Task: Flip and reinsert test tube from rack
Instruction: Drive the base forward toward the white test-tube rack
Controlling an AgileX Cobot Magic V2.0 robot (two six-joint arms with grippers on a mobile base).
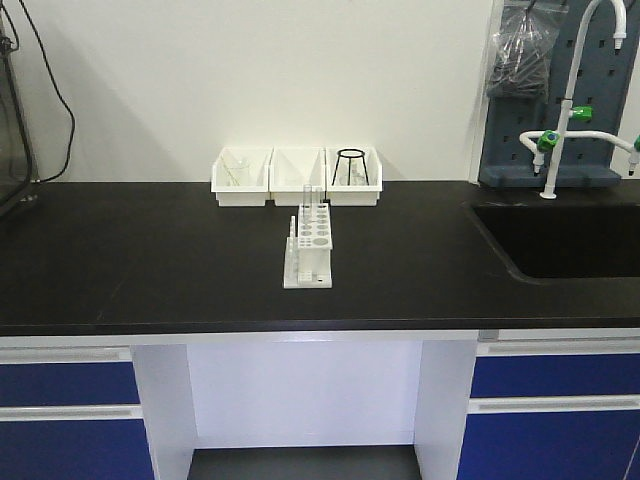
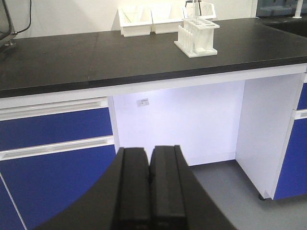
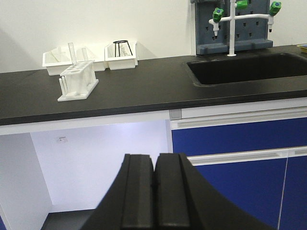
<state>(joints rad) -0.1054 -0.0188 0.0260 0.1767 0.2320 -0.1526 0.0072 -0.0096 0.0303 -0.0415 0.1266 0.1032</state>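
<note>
Status: not started, judging by the layout.

- Small white plastic test tube rack [image 1: 308, 255] sits mid-bench on the black benchtop [image 1: 150, 260], just in front of the row of white plastic bins [image 1: 297, 195] and well apart from the black sink [image 1: 570, 245] on the right.
- Two slim clear glass test tubes [image 3: 72, 52] stand upright in the rack's far holes, side by side. They are too small and faint to tell which end is up, so the target tube probably hasn't been flipped, but that can't be confirmed.
- Left gripper [image 2: 149, 191]: jaws pressed together, nothing between them. It hangs at about bench height facing the cabinet fronts, well away from the rack.
- Right gripper [image 3: 154, 191]: same, jaws together and empty, in front of the bench. The rack is up and to its left.
- Neither arm shows in the front view, so nothing is over the bench.

Remaining: everything. Open a gripper, reach the rack, grip one tube, lift it clear, invert it (likely a handover between arms), and seat it back in a hole.
</note>
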